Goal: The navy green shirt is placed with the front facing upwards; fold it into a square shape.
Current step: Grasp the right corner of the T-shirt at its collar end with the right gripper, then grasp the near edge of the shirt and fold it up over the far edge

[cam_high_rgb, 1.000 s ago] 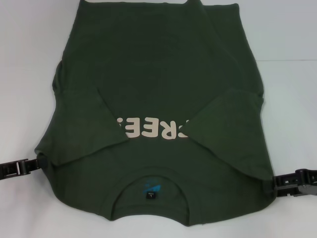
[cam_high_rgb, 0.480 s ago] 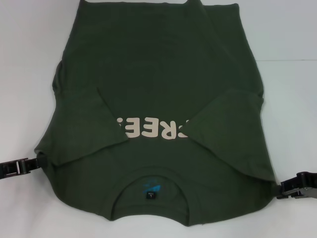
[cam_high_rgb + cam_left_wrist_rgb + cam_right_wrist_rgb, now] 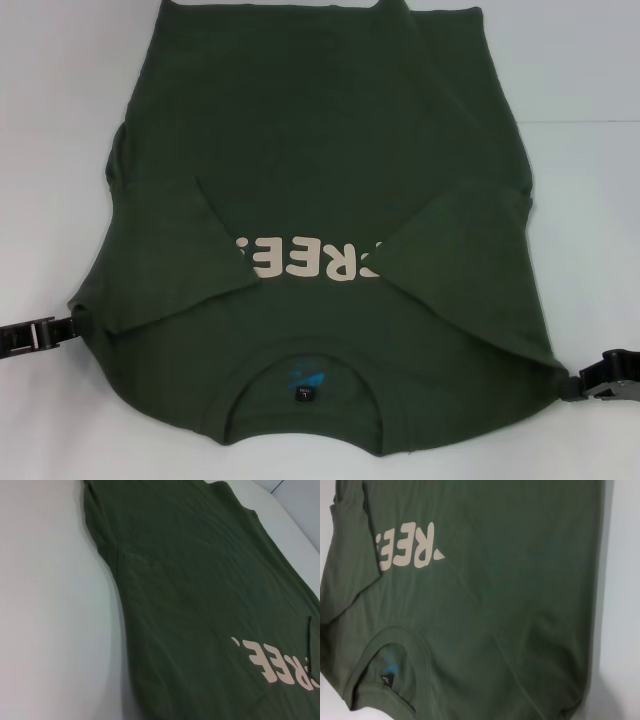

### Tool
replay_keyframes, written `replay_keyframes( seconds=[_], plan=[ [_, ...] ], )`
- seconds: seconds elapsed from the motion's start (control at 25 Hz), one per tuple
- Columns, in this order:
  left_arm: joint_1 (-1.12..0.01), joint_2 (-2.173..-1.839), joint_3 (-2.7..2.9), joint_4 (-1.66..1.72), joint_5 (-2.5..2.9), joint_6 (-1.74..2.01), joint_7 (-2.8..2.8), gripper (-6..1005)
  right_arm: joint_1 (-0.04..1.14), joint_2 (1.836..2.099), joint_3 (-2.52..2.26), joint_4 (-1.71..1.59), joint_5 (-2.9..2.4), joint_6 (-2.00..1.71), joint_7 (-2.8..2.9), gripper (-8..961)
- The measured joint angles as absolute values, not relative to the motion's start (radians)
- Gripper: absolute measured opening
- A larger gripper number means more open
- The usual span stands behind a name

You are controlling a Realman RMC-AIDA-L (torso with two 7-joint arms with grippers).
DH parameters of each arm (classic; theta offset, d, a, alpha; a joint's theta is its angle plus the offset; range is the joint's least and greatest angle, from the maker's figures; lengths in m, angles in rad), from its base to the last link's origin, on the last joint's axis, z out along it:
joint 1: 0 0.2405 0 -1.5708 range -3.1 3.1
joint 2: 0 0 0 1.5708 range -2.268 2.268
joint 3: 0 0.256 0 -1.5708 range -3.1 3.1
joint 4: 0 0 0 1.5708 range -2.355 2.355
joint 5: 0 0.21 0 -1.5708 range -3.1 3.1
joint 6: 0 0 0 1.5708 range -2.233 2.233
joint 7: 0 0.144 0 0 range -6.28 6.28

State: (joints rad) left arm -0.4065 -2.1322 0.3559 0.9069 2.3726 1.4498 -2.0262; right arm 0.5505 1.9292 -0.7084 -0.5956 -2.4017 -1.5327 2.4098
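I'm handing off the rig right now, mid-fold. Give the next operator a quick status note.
Left pincer: low at the shirt's left shoulder edge.
Right pincer: low at the right shoulder edge.
Dark olive-green cotton T-shirt: lies front up on the white table, collar toward the robot.
Done: both sleeves are folded in over the chest, partly covering the cream block lettering.
Left: fold the body lengthwise into a square, probably shoulders toward hem.
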Motion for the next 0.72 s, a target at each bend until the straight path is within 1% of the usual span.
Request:
replay_keyframes(
  seconds=[0.12,0.48,0.72],
  plan=[
    [-0.407,-2.131,0.355,0.907,2.366,1.465,-2.031,20,0.535,1.931,-0.691,-0.596,-2.392,-1.531,2.381,3],
    [-0.4,-2.115,0.232,0.906,2.306,1.68,-2.038,20,0.435,1.954,-0.479,-0.596,-2.38,-1.618,2.151,4],
    [-0.367,-2.112,0.17,0.906,2.302,1.75,-2.052,20,0.357,1.956,-0.359,-0.596,-2.38,-1.679,2.017,3]
  ],
)
